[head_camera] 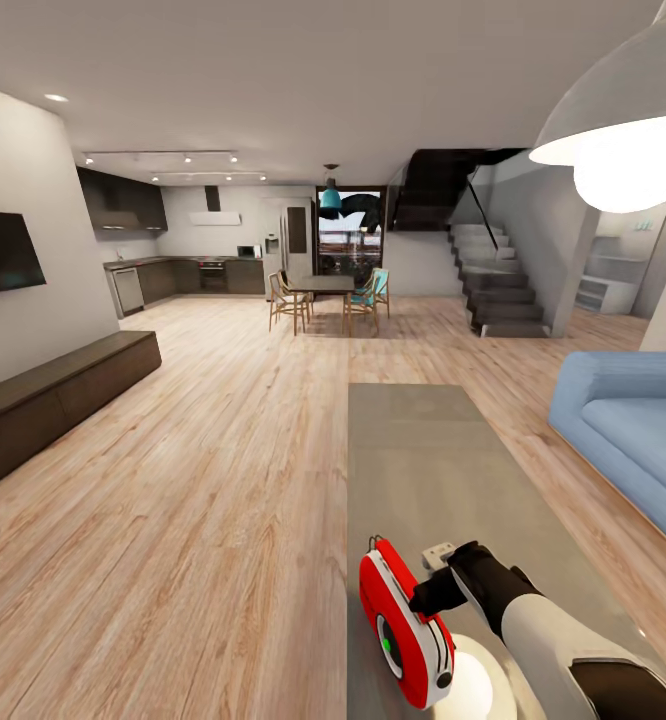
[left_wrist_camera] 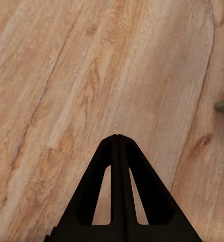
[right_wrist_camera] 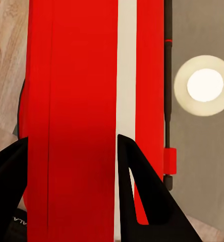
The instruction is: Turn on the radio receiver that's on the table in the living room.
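Living room w/ plank floor (head_camera: pixel 203 480): TV (head_camera: pixel 3 252) at 9 o'clock, low cabinet (head_camera: pixel 53 400) under it, dining set far off at 12, sofa (head_camera: pixel 638 430) at 3. Left pincer (left_wrist_camera: pixel 117 137) hangs over bare floor, tips pressed together, idle since the job needs one arm. Counter (head_camera: pixel 423 470) runs from centre down to 6 o'clock; radio (head_camera: pixel 405 622) stands on its near end at approx 6, red face w/ green dial toward 7. Right pincer (head_camera: pixel 441 580) sits at the radio's top, 5 o'clock, fingers (right_wrist_camera: pixel 137 186) spread astride the red body, prob. lined up to steady it or reach the switch. Whether they actually touch: can't tell.
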Motion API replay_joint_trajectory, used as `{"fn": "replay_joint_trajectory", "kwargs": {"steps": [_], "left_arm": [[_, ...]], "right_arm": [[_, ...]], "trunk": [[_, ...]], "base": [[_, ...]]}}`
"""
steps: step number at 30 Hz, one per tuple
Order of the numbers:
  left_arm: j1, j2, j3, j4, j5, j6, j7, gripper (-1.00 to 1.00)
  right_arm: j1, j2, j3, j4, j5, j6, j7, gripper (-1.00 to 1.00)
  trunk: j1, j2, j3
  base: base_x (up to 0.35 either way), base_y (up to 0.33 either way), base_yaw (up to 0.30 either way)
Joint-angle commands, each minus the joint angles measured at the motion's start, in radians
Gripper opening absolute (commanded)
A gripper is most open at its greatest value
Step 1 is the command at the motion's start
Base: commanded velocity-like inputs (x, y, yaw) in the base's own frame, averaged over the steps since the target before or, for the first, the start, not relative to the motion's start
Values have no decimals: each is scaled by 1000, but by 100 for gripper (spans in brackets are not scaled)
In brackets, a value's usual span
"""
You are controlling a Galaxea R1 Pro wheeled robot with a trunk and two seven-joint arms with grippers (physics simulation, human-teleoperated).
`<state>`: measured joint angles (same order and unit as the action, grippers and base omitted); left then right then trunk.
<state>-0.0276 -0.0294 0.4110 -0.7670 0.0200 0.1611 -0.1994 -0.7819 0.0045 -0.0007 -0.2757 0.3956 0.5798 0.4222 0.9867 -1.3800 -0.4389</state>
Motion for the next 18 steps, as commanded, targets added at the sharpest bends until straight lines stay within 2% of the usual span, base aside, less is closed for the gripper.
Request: {"fn": "replay_joint_trajectory", "kwargs": {"steps": [1,15,16,18], "left_arm": [[0,0,0,0,0,0,0,-100],[0,0,0,0,0,0,0,-100],[0,0,0,0,0,0,0,-100],[0,0,0,0,0,0,0,-100]], "right_arm": [[0,0,-2,0,-5,1,1,-100],[0,-1,5,1,-6,2,-6,-100],[0,-1,5,1,-6,1,-6,100],[0,-1,5,1,-6,1,-6,100]], "trunk": [[0,0,0],[0,0,0],[0,0,0],[0,0,0]], "base": [[0,0,0],[0,0,0],[0,0,0],[0,0,0]]}}
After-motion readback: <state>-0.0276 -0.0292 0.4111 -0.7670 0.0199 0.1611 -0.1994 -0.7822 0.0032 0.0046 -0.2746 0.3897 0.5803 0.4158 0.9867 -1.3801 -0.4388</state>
